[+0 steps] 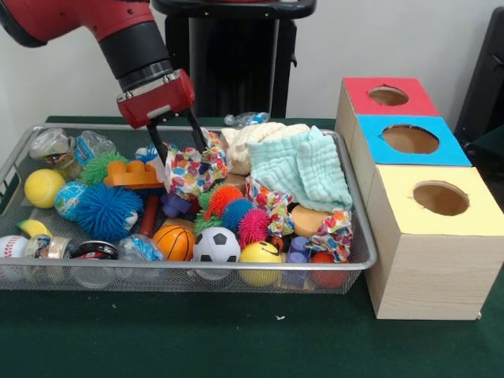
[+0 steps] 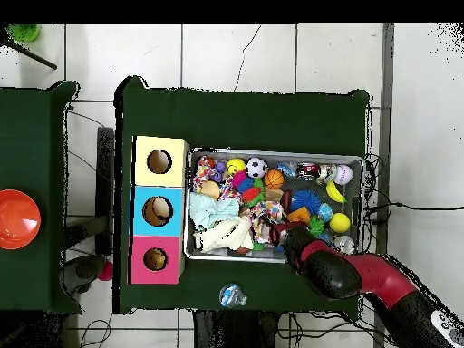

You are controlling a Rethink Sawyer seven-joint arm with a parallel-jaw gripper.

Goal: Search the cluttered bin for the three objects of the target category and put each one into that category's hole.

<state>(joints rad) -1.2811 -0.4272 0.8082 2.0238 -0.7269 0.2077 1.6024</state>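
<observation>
Nearest the camera is the bare green desk (image 1: 236,339), and just behind it the front wall of a wire mesh bin (image 1: 189,276) crowded with small toys. Along that front wall sit a miniature soccer ball (image 1: 216,246), a miniature basketball (image 1: 173,242) and a yellow smiley ball (image 1: 260,256). Behind them lie spiky rubber balls in blue, orange and pink, and pieces of cloth.

The target category is not stated, so which things count cannot be told. A brightly patterned cloth (image 1: 189,169) lies near the middle of the bin, with a pale mint cloth (image 1: 303,165) beside it towards the boxes.

The red and black arm comes down into the bin, and its end effector (image 1: 178,135) has two dark fingers (image 1: 157,142) spread apart, their tips at the top edge of the patterned cloth (whether they touch it is hard to judge from the front view). Nothing is gripped between them.

Beside the bin stands a row of three wooden boxes, each with a round hole on top: the yellow box (image 1: 433,197) nearest, then the blue box (image 1: 409,140), then the red box (image 1: 387,96).

The step looks like searching or reaching for a first pick. The next move would call for lowering onto one item, closing on it, then carrying it to the matching hole.
</observation>
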